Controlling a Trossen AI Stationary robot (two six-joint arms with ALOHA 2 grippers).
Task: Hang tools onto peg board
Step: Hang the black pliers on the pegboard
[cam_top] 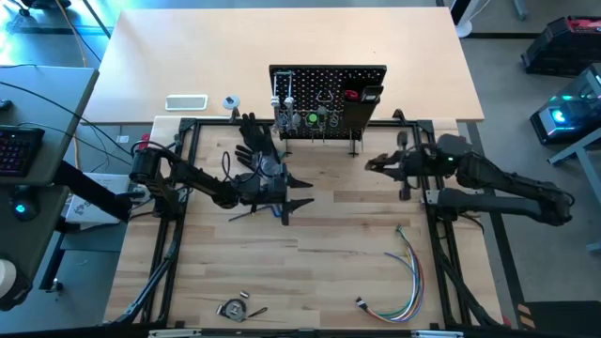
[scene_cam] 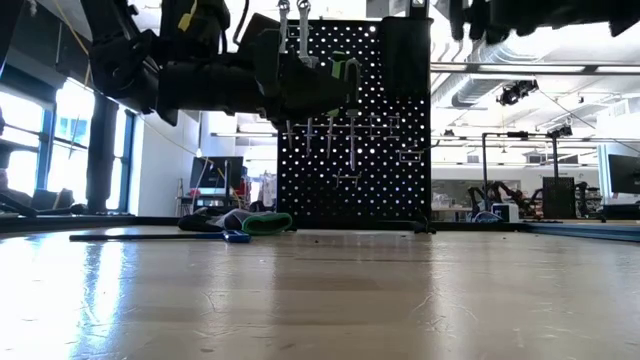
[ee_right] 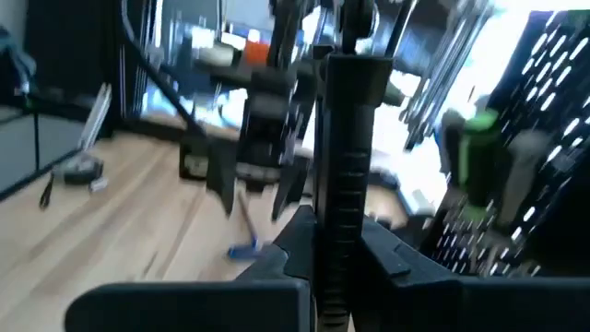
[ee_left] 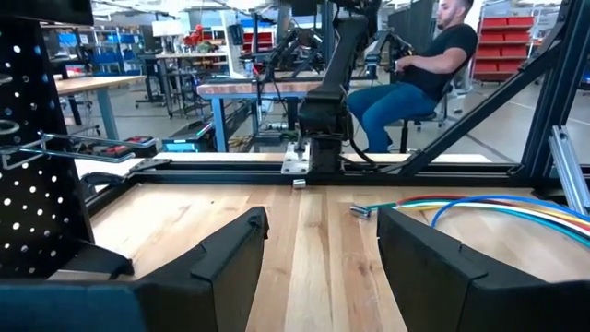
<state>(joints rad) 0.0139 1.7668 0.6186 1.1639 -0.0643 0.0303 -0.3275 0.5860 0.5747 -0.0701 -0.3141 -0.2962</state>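
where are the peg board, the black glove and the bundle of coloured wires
peg board point(cam_top: 333, 84): high view, upper middle of the perforated panel.
black glove point(cam_top: 254, 141): high view, its palm.
bundle of coloured wires point(cam_top: 410, 266): high view, middle of the curved strands.

A small black perforated peg board point(cam_top: 328, 99) stands upright near the table's far edge, hung with silver wrenches point(cam_top: 284, 97), green-handled pliers point(cam_top: 312, 118) and a red-handled tool point(cam_top: 352, 94), while a blue-handled hex key point(scene_cam: 236, 237) lies flat on the wood in front.
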